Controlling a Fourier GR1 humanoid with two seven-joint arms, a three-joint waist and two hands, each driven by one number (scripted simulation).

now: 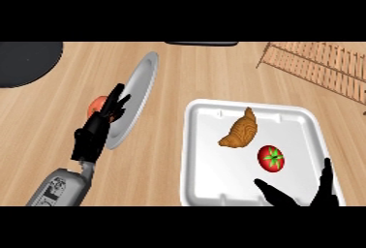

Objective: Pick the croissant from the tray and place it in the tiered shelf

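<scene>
Right hand: the right hand (314, 193) was seen at the lower edge of the view, over the near right corner of the tray, with thumb and fingers spread apart and nothing held between them.
Left hand: the left hand (97, 128) was seen at the left, well apart from the tray, fingers relaxed and pointing up and away; it lay across the near edge of a plate and nothing was gripped in it.
Tray: a white tray (207, 184) was set on the wooden counter (178, 68) in front of the right arm.
Tomato: a red tomato (271, 158) was lying in the tray, between the right hand and the croissant.
Croissant: the croissant (239, 131) was found in the tray, just beyond the tomato and apart from it, untouched.
Plate: a grey plate (143, 82) was seen at the left, with an orange-red thing (97, 105) partly hidden behind the left hand; it could not be identified.
Shelf: the wooden shelf (322, 65) was placed at the far right, well beyond the tray.
Step in hand: the reach toward the croissant was judged to be under way; nothing had been picked yet.
Next move: the right hand would have to be carried past the tomato without nudging it, then closed round the croissant.
</scene>
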